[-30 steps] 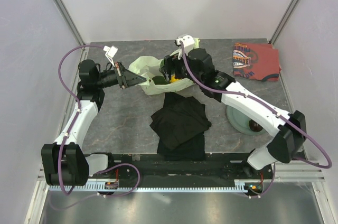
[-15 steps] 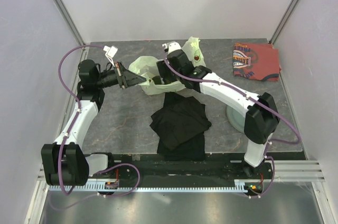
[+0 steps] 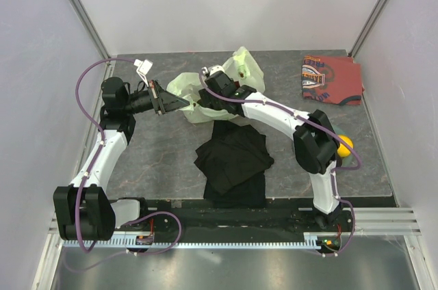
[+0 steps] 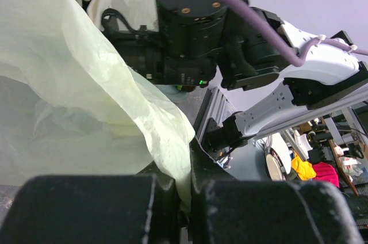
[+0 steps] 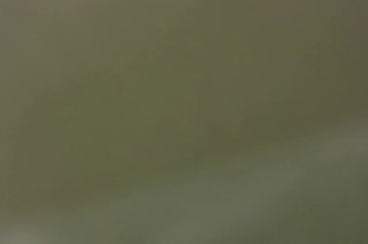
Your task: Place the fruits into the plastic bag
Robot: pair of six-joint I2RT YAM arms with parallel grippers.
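Observation:
The pale yellow-green plastic bag [image 3: 241,70] lies at the back middle of the table. My left gripper [image 3: 169,103] is shut on the bag's left edge and holds it up; the left wrist view shows the film [image 4: 86,100] pinched between the left gripper's [image 4: 190,198] black jaws. My right arm reaches across, and its gripper end [image 3: 205,96] is pushed into the bag's mouth with the fingers hidden. The right wrist view is a plain olive blur. A yellow fruit [image 3: 342,144] lies on the grey-green plate [image 3: 354,161] at the right. Another, dark fruit shows in part there.
A folded black cloth [image 3: 235,160] lies in the middle in front of the bag. A red-orange patterned cloth [image 3: 332,79] lies at the back right. My right arm's elbow [image 3: 311,145] hangs over most of the plate. White walls close in both sides.
My right arm has swung left and pushed its gripper deeper into the bag's mouth. Its elbow has shifted left, uncovering the yellow fruit. The bag's far side has risen. The left arm has not moved.

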